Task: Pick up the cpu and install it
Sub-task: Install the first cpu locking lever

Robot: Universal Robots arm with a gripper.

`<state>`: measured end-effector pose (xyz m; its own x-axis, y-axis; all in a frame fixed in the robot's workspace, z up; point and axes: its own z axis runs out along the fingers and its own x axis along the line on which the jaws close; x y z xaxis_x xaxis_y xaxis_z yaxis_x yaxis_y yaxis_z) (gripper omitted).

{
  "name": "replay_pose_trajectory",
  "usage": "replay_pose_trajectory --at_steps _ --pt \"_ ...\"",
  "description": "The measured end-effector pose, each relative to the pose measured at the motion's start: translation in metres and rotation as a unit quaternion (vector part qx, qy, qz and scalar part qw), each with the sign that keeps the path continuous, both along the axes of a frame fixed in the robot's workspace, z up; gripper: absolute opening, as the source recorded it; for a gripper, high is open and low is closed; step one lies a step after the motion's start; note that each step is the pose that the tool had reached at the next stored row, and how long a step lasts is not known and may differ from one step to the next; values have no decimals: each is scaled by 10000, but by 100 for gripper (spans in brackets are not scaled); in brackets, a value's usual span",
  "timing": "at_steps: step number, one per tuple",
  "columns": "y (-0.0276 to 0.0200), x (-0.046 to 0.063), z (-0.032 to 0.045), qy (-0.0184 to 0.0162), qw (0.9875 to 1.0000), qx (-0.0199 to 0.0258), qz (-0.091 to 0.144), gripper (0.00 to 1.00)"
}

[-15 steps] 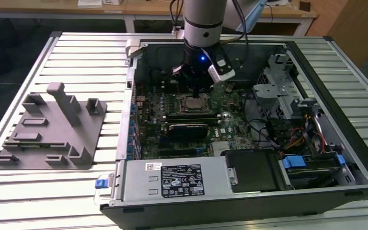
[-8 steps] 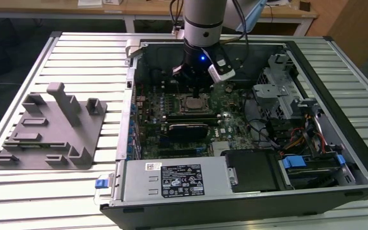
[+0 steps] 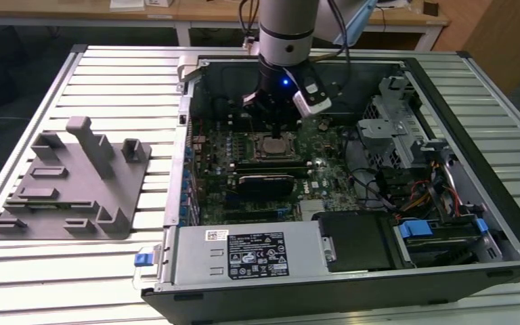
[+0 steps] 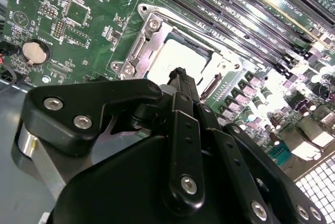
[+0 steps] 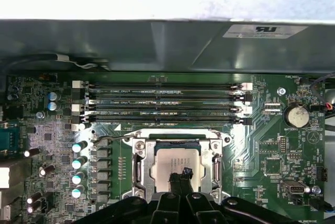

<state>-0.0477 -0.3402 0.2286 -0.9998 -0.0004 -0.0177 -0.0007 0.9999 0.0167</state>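
a: where was the cpu [image 5: 177, 162] at that point?

b: lying flat in the socket frame [image 5: 138, 167] on the motherboard [image 5: 261, 145], silver plate up. it looked square to the frame in both wrist views, so judged seated, not merely dropped on top.

a: and the gripper [image 5: 180, 176]?

b: straight above the chip, pointing down, fingertips [image 4: 178, 76] drawn together over the near edge of the plate. nothing was between them, so it held nothing. couldn't tell if the tips touched the plate or hung just off it.

a: why would it sit closed there?

b: best guess: closed tips make one narrow point that fits inside the frame, good for pressing or checking the seat. that's a judgement only.

a: was the latch down?

b: couldn't tell. the wire lever [image 5: 121, 138] ran along the far side of the frame, next to the memory slots [image 5: 162, 103].

a: what about the surface?

b: the computer case [image 3: 504, 223] lay on its side, open face up, on a slatted metal table [image 3: 61, 271]. that put the board horizontal, so the arm could come down vertically.

a: anything else on the table?

b: a grey fixture block [image 3: 70, 189] on the exterior view's left, well apart from the case, with a thin green memory stick sitting in its long slot.

a: and the room?

b: wooden desks [image 3: 197, 13] along the far side, with dark floor beside the table.
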Motion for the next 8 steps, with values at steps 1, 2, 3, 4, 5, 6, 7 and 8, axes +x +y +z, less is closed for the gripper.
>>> replay_pose_trajectory --at_steps 1,2,3,4,5,6,7,8 --pt "0 -12 0 0 10000 0 0 11" --pt "-1 -29 0 0 10000 0 0 11" --pt "0 -49 0 0 10000 1 0 11" --pt "0 -71 -1 -1 10000 1 0 11" --pt "0 -95 0 0 10000 1 0 11" --pt "0 -120 -1 -1 10000 1 0 11" --pt "0 -146 -1 -1 10000 1 0 11" --pt "0 -172 0 -1 10000 0 0 11"
